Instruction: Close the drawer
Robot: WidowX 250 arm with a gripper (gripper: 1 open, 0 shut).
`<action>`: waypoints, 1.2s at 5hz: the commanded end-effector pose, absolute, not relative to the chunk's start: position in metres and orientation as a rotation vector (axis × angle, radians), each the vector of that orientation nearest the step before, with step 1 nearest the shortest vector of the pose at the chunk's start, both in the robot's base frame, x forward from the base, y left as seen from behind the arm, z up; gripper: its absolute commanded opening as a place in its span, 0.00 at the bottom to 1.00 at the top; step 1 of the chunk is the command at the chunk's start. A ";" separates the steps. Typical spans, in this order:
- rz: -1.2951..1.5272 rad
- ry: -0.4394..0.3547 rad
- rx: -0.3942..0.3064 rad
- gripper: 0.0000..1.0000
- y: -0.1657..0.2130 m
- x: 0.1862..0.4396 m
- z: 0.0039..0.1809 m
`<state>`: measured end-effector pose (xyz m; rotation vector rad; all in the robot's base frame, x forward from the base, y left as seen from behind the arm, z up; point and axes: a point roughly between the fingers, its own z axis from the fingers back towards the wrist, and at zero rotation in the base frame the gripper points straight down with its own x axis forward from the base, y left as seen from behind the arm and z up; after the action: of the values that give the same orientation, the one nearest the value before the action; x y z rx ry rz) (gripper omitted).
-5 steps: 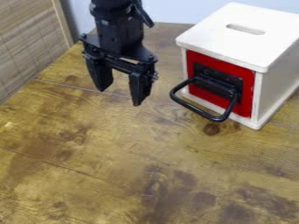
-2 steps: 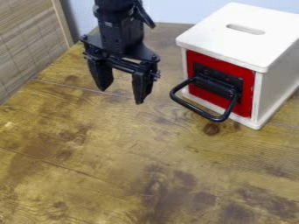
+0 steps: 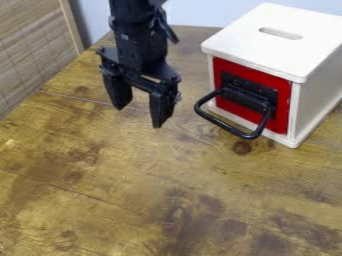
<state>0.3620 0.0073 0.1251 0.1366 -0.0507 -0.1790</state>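
The drawer [image 3: 230,79] has a red front with a black panel and a large black loop handle [image 3: 230,116]. It sits in a white box-shaped cabinet [image 3: 278,45] at the upper right, and its front looks about flush with the cabinet face. My gripper [image 3: 140,99] is black, hangs over the wooden table left of the handle, and is open and empty. Its right finger [image 3: 163,104] is a short gap from the handle loop, not touching it.
The wooden table [image 3: 134,190] spreads across the view. A slatted wooden panel [image 3: 30,45] stands at the upper left. The cabinet top has a slot [image 3: 281,33].
My gripper has shifted slightly down and to the right, a little closer to the handle. The drawer and cabinet have not moved.
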 end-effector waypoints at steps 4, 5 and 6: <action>-0.286 -0.191 0.151 1.00 -0.004 0.364 0.157; -0.247 -0.193 0.154 1.00 -0.001 0.364 0.156; -0.213 -0.193 0.156 1.00 0.003 0.364 0.155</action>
<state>0.3652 -0.0030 0.1370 0.1408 -0.1392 -0.2225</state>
